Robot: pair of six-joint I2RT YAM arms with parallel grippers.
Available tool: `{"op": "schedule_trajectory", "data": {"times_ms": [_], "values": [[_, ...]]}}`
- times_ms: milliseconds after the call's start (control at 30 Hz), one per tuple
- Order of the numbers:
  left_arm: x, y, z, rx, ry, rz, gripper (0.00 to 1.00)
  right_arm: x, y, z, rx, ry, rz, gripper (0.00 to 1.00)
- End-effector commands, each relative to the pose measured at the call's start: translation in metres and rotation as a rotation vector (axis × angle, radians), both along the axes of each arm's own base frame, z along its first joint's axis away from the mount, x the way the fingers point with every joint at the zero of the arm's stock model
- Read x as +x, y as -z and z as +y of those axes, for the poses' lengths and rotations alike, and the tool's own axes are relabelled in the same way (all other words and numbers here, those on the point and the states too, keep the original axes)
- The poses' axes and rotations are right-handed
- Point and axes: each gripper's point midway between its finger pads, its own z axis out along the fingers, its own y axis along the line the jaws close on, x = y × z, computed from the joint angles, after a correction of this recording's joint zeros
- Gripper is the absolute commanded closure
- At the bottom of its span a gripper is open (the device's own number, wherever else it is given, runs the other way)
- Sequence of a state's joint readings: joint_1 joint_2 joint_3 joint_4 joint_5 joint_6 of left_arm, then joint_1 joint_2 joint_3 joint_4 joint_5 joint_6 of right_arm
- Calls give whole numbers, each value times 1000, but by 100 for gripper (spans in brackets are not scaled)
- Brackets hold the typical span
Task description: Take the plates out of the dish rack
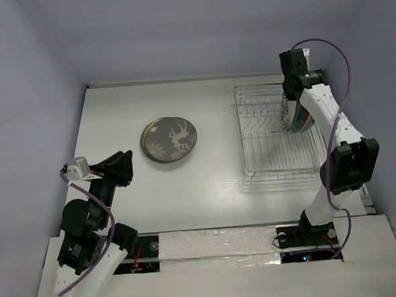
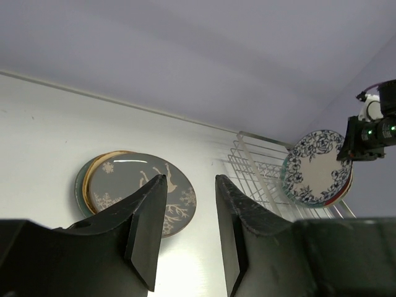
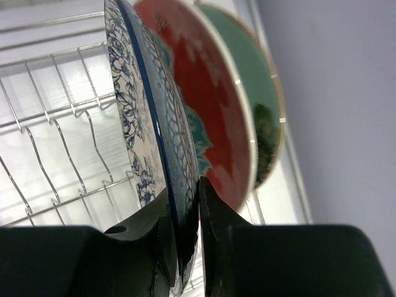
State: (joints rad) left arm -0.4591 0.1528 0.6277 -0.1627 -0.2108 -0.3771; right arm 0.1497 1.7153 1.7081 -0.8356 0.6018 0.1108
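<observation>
right gripper: I saw it clamped on the rim of the floral plate, one finger on each face, no gap visible.
floral plate: white with blue flowers, stood on edge in the dish rack at its right end, first of three plates there.
red plate: on edge just behind the floral one, close against it; I could not tell if they touched.
green plate: on edge behind the red one, last in the row, nearest the side wall.
dish rack: silver wire, sat on the right half of the table; the slots left of the three plates showed bare wire.
left gripper: jaws apart, nothing between them, held above the table's near left part, well apart from the rack.
grey plate: flat on the table, left of the rack, pale deer and snowflake pattern facing up.
teal plate: flat under the grey one, only its edge showed in the left wrist view.
</observation>
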Motion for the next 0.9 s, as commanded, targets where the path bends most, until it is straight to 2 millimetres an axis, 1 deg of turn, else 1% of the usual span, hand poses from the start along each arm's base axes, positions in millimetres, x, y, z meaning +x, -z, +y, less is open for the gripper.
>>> {"op": "schedule_trajectory", "data": {"times_ms": [0,33,67,100,133,200,233,300,333,367,400,433,467,500,533,567,600,633,667,700,733,767,800,833,867], "values": [[0,-5,-2,-13,11,-21,66,1,-96,-8,-65,66,-245,100],[0,-5,-2,-14,11,-22,65,-1,-104,-9,-61,69,-263,100],[0,-5,-2,-15,12,-21,65,-2,-113,-3,-47,58,-290,100],[0,-5,-2,-15,12,-21,65,-4,-120,-3,-35,59,-312,100],[0,-5,-2,-13,11,-19,64,-10,-138,-2,-10,55,-357,100],[0,-5,-3,-14,12,-19,64,-17,-153,4,41,62,-419,100],[0,-5,-2,-14,12,-19,64,-24,-166,9,93,39,-466,100],[0,-5,-2,-12,11,-19,64,-28,-176,22,190,0,-528,100],[1,-4,-3,-12,12,-15,63,-26,-184,44,283,-89,-566,100],[1,-4,-3,-10,11,-15,63,-33,-185,53,355,-111,-593,100],[1,-4,-3,-10,11,-14,63,-36,-184,68,406,-151,-602,100],[1,-4,-3,-10,11,-14,63,-35,-193,94,493,-245,-642,100],[1,-3,-3,-8,11,-11,63,-39,-181,109,571,-269,-640,100],[2,-3,-3,-8,11,-10,63,-41,-178,123,630,-296,-646,100],[2,-3,-3,-8,11,-10,63,-41,-188,152,728,-388,-694,100],[3,-2,-4,-6,11,-7,62,-43,-186,170,838,-406,-703,100],[3,-2,-4,-7,12,-5,62,-43,-159,186,900,-421,-657,100],[3,-1,-4,-6,12,-3,62,-42,-170,207,986,-490,-708,100],[3,-1,-4,-7,12,-2,62,-48,-165,233,1090,-522,-681,100],[4,0,-5,-4,12,0,62,-49,-160,246,1135,-539,-671,100],[5,1,-5,-2,12,6,62,-43,-153,265,1186,-583,-662,100],[5,1,-5,-2,12,7,62,-43,-149,282,1229,-605,-637,100],[6,2,-6,1,12,11,62,-39,-143,292,1244,-614,-612,100],[7,2,-6,1,12,14,62,-29,-133,307,1258,-621,-575,100],[7,2,-6,3,12,15,62,-27,-128,317,1268,-632,-557,100]]}}
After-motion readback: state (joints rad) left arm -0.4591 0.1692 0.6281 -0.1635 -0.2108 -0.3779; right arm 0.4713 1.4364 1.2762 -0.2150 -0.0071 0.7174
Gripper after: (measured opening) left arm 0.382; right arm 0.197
